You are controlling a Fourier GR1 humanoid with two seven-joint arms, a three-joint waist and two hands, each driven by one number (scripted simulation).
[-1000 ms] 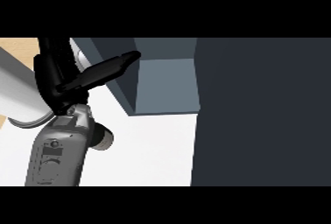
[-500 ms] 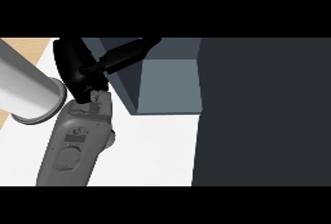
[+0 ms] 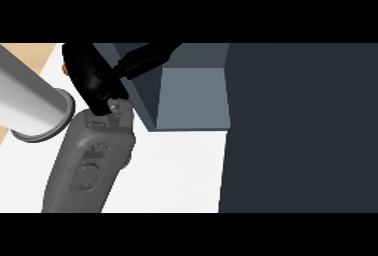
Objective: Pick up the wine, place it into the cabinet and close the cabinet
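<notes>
Only a sliver of the wine bottle shows in the head view, at the right edge of my forearm. My left forearm [image 3: 92,165] rises from the lower left, and its black hand [image 3: 96,80] sits near the top edge. The hand is open, with straight fingers [image 3: 144,56] stretched up and to the right over the top left corner of the grey-blue cabinet [image 3: 192,97]. Nothing shows in the hand. A broad dark panel [image 3: 299,130] fills the right side next to the cabinet. A thick grey cylinder [image 3: 26,102] crosses the left edge; my right hand is out of view.
A white surface [image 3: 173,172] lies below the cabinet, between my forearm and the dark panel. A strip of tan wood [image 3: 29,52] shows at the upper left.
My left forearm and hand have shifted up and to the right, toward the cabinet's top corner. The fingers now stretch further right. More of the grey cylinder at the left shows.
</notes>
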